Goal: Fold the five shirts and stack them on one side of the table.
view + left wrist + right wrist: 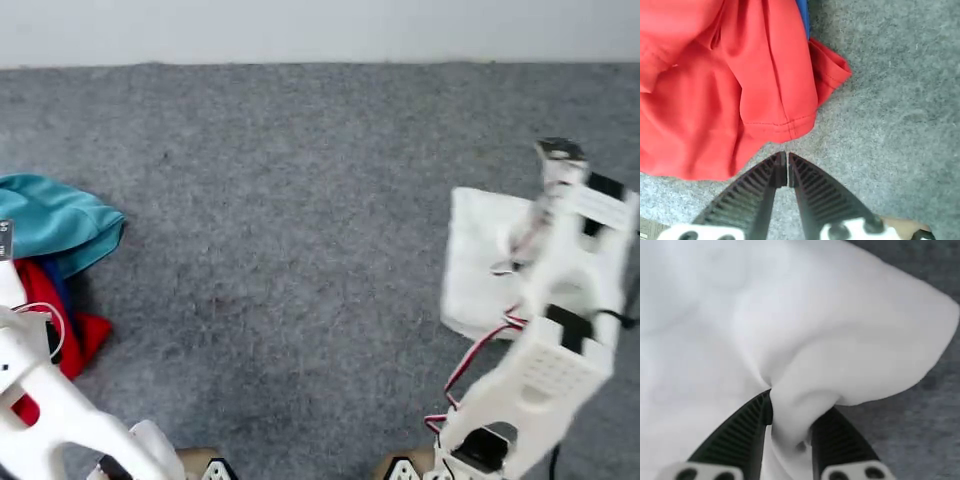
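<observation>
Tabletop (300, 250) in grey, white shirt (480, 260) at the right arm's side, teal shirt (50, 220) heaped with red shirt (715, 75) at the left, right tool (795, 410) pinching a white fold, left tool (787, 157) closed empty beside the red hem.

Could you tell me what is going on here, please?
The right end effector is shut on a bunched fold of the white shirt, at the right side of the grey table. The left end effector is shut and empty, its tips just off the hem of the red shirt, which lies crumpled in a pile with a teal shirt and a blue shirt at the left side.
</observation>
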Robot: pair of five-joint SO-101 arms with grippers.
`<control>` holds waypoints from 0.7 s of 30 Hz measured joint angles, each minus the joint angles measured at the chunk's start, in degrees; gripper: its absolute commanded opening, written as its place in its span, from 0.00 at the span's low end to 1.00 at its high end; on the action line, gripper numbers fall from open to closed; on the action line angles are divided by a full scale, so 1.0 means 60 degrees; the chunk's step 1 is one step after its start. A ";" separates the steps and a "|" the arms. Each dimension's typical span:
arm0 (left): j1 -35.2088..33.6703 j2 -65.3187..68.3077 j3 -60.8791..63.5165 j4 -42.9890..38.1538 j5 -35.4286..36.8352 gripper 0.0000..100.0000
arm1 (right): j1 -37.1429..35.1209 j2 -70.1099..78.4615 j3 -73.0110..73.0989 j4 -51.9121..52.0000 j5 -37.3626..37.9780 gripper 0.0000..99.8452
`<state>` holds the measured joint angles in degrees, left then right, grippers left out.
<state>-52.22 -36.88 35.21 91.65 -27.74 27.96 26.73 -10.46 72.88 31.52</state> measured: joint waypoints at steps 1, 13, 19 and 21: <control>0.0000 0.0000 0.0000 0.0000 0.0000 0.02 | 0.0337 0.0000 0.0000 -0.0278 0.0571 0.01; 0.0000 0.0000 0.0000 0.0000 0.0000 0.02 | 0.2359 0.0615 0.0015 -0.3150 0.3473 0.19; 0.0000 0.0000 0.0000 0.0000 0.0000 0.02 | 0.2447 -0.0205 0.0015 -0.2227 0.2476 0.33; 0.0000 0.0000 0.0000 0.0000 0.0000 0.02 | 0.2447 -0.0791 0.0000 -0.1685 0.2007 0.33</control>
<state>-52.22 -36.88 35.21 91.65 -27.74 42.64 21.98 -10.46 62.77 43.56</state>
